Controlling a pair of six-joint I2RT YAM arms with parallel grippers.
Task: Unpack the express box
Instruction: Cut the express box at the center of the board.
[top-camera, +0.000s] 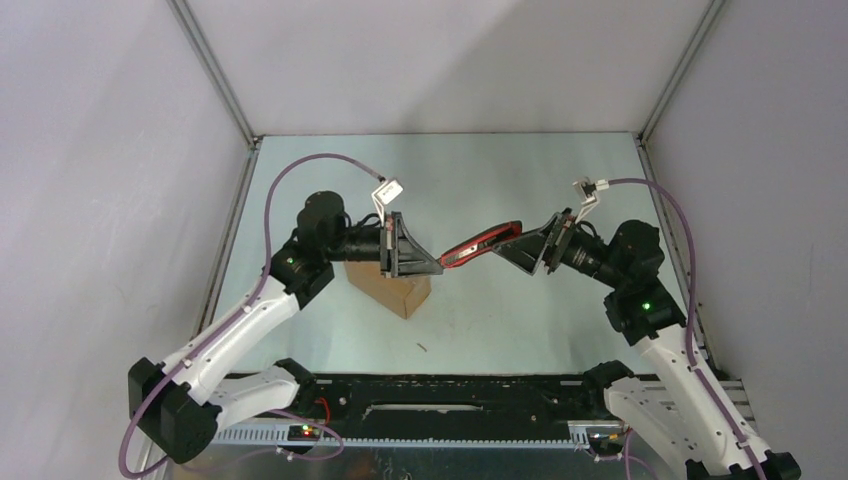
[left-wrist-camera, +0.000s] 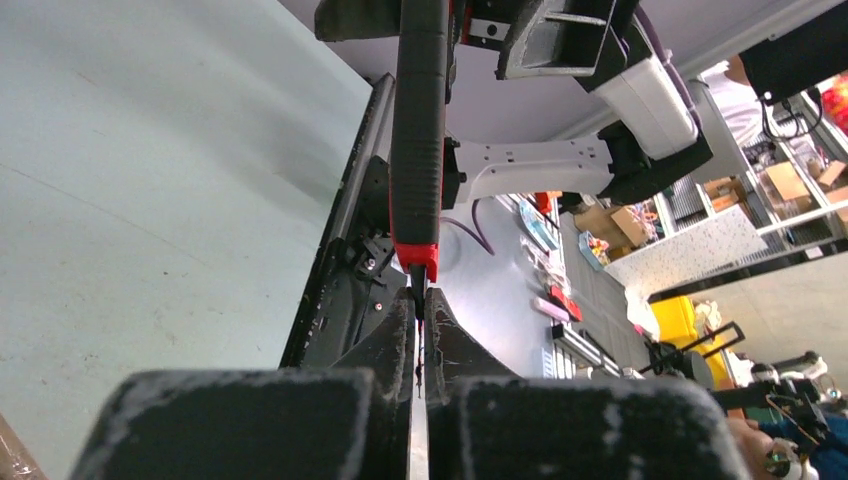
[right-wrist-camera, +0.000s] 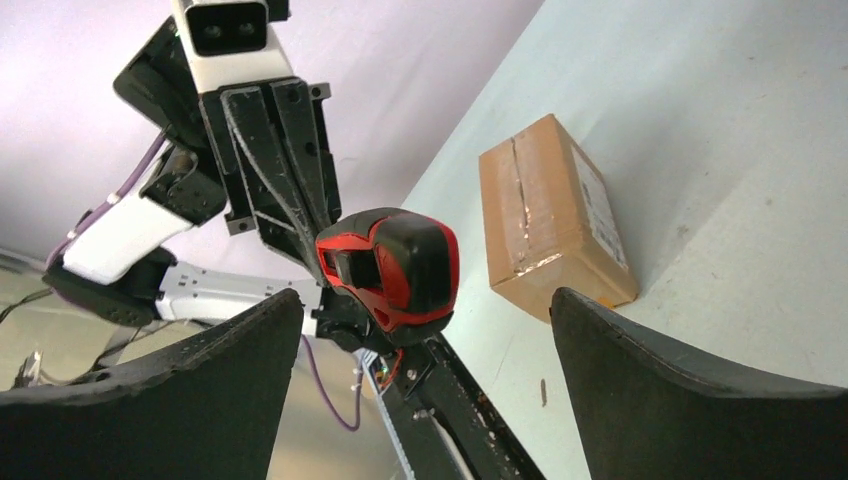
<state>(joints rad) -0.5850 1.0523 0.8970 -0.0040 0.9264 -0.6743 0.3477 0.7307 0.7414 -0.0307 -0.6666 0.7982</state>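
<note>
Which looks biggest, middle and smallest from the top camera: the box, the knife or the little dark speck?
1. express box, partly hidden by the left gripper
2. utility knife, similarly long but thinner; it is up nearer the camera, so unsure
3. dark speck, tiniest

From above, the left gripper (top-camera: 432, 264) hides the express box's (top-camera: 398, 293) far part; the left wrist view's edge leaves only a brown sliver of it. The utility knife's (left-wrist-camera: 418, 150) tip vanishes between the gripper's fingers (left-wrist-camera: 383, 352). A dark speck (top-camera: 423, 347) on the table (top-camera: 520, 312) is too small to name.
</note>
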